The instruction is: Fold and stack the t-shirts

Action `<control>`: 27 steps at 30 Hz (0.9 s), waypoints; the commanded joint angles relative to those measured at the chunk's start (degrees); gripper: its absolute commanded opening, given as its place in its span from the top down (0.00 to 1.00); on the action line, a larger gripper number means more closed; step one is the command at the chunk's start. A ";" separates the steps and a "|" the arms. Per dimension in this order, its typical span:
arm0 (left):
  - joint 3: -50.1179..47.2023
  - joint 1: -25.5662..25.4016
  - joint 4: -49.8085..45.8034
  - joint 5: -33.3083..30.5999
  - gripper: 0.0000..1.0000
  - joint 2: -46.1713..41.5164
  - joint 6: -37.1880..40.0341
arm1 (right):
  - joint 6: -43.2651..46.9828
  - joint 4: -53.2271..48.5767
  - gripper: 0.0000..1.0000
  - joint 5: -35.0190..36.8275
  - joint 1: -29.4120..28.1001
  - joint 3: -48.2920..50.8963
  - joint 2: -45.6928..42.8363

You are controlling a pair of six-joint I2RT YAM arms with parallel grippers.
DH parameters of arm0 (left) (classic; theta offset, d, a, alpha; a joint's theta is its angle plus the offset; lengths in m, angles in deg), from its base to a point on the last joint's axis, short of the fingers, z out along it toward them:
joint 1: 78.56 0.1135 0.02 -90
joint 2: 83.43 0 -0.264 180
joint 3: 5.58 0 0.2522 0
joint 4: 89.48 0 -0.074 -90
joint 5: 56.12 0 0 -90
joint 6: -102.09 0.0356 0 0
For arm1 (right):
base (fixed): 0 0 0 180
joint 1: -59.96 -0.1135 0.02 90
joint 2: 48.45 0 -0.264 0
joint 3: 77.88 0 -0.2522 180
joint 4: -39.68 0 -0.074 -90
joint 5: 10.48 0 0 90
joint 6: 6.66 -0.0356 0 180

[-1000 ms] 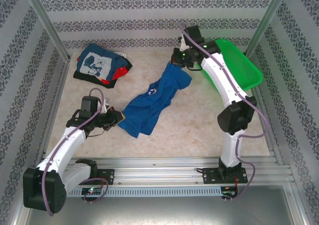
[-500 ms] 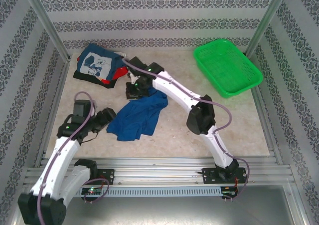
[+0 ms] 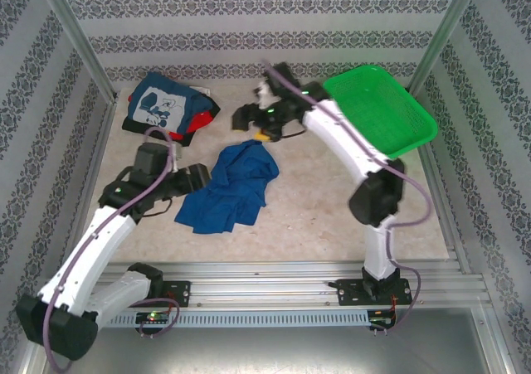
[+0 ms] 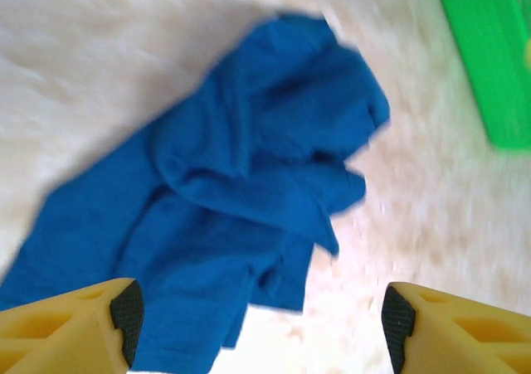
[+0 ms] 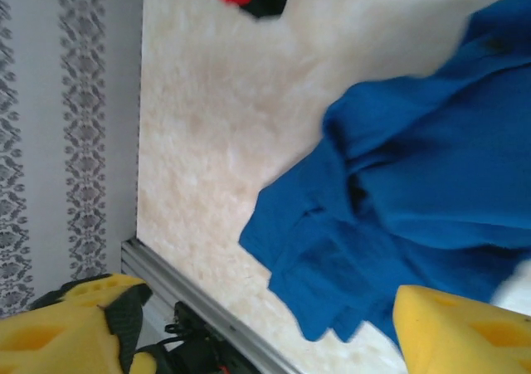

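**Both hands open, blue tee loose on the surface**

Left hand [image 3: 196, 177]: just beside the near-left edge of the royal-blue t-shirt [image 3: 231, 190]. Fingers are spread wide with nothing between them. Its wrist view has the cloth lying below and ahead of the fingertips.

Royal-blue t-shirt: crumpled and unfolded, lying flat on the surface [image 3: 323, 212]. It runs from near-left to far-right, with bunched folds toward its far end.

Right hand [image 3: 251, 122]: just past the tee's far end and raised over it. Fingers are wide apart, gripping nothing. Its wrist view looks down on the tee's bunched folds.

Stack of t-shirts [image 3: 166, 109]: far-left of the blue tee, well apart from it. The navy one with the white/light-blue graphic is on top, with red and black edges showing beneath.

Green basket [image 3: 382, 113]: far-right of the blue tee, well apart from it. The right arm crosses in front of its left side.
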 commanded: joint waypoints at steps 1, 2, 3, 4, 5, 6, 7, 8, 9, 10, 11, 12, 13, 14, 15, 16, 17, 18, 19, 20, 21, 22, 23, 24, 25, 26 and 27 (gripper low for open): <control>4.09 -4.74 -1.73 3.67 0.23 4.50 12.98 | 4.78 2.88 0.14 -2.04 4.92 13.42 -8.79; 4.92 -5.56 -2.35 4.93 0.23 6.69 15.40 | 5.18 5.98 0.11 -2.34 6.34 18.83 -12.08; 6.10 -6.14 -2.93 6.02 0.24 8.94 17.28 | 5.24 8.74 0.08 -2.47 7.65 24.09 -15.21; 7.80 -6.47 -3.85 6.90 0.24 11.75 18.50 | 5.33 10.91 0.07 -2.36 8.81 28.00 -17.64; 10.43 -7.34 -5.55 7.79 0.26 15.14 19.71 | 5.48 12.39 0.06 -2.15 9.99 32.35 -20.15; 13.49 -8.86 -7.40 7.98 0.27 18.87 20.78 | 5.93 13.33 0.03 -1.76 10.96 36.16 -22.39; 15.93 -10.59 -8.67 7.95 0.28 21.58 21.76 | 6.18 14.16 0.02 -1.53 11.58 39.25 -24.11; 17.99 -12.88 -9.56 8.05 0.28 24.27 23.02 | 6.35 15.28 0.02 -1.34 12.12 42.76 -26.08; 19.58 -15.76 -10.03 8.00 0.28 26.68 24.44 | 6.27 16.70 0.02 -1.46 12.59 45.87 -27.82; 20.37 -17.73 -10.23 7.94 0.28 28.56 25.72 | 6.14 17.65 0.02 -1.70 13.01 48.42 -29.01; 21.04 -19.52 -10.81 7.96 0.29 30.60 27.31 | 5.99 18.30 0.02 -1.89 13.56 50.68 -30.13; 21.68 -20.89 -11.70 7.81 0.31 33.08 28.95 | 5.85 18.77 0.02 -1.91 14.08 52.58 -31.11; 22.27 -21.90 -12.62 7.51 0.32 34.94 30.50 | 6.00 19.05 0.02 -1.85 14.49 53.84 -31.77; 22.84 -22.99 -13.54 6.94 0.34 36.82 32.39 | 6.03 19.21 0.02 -1.69 14.97 55.07 -32.56; 23.18 -24.02 -14.41 6.01 0.34 38.42 34.32 | 6.18 19.11 0.02 -1.64 15.48 55.96 -33.19; 23.59 -24.67 -15.00 4.45 0.34 39.74 35.45 | 6.19 19.08 0.02 -1.85 15.97 56.51 -33.71; 24.63 -25.02 -16.07 2.89 0.35 41.47 36.28 | 6.34 19.08 0.02 -2.20 16.49 57.05 -34.15; 26.16 -25.10 -17.34 1.66 0.38 43.46 36.55 | 6.53 19.08 0.02 -2.41 16.90 57.57 -34.53; 27.73 -25.24 -18.15 0.82 0.40 45.12 36.84 | 6.80 19.08 0.02 -2.43 17.08 57.86 -34.92; 28.92 -25.65 -18.15 -0.41 0.40 46.49 37.18 | 7.04 19.08 0.02 -2.43 17.24 58.21 -35.24; 29.35 -26.17 -17.35 -1.90 0.40 47.55 37.54 | 7.12 19.08 0.02 -2.40 17.51 58.52 -35.44; 29.70 -26.46 -16.48 -3.12 0.40 48.43 37.53 | 7.11 19.14 0.02 -2.48 17.68 58.81 -35.55; 30.31 -26.47 -15.84 -3.96 0.41 49.65 36.61 | 7.11 19.16 0.02 -2.80 18.03 59.23 -35.60; 31.29 -26.37 -15.78 -3.95 0.42 51.18 35.16 | 7.07 19.17 0.02 -3.03 18.30 59.62 -35.72; 31.97 -26.28 -15.67 -2.88 0.44 52.43 33.90 | 7.17 19.17 0.02 -3.21 18.53 59.93 -35.86; 32.34 -26.32 -15.27 -2.07 0.45 53.34 32.25 | 7.45 18.96 0.02 -3.24 18.65 60.09 -36.15; 32.38 -26.26 -14.79 -2.05 0.45 54.00 30.09 | 7.62 18.72 0.02 -3.07 18.76 60.18 -36.45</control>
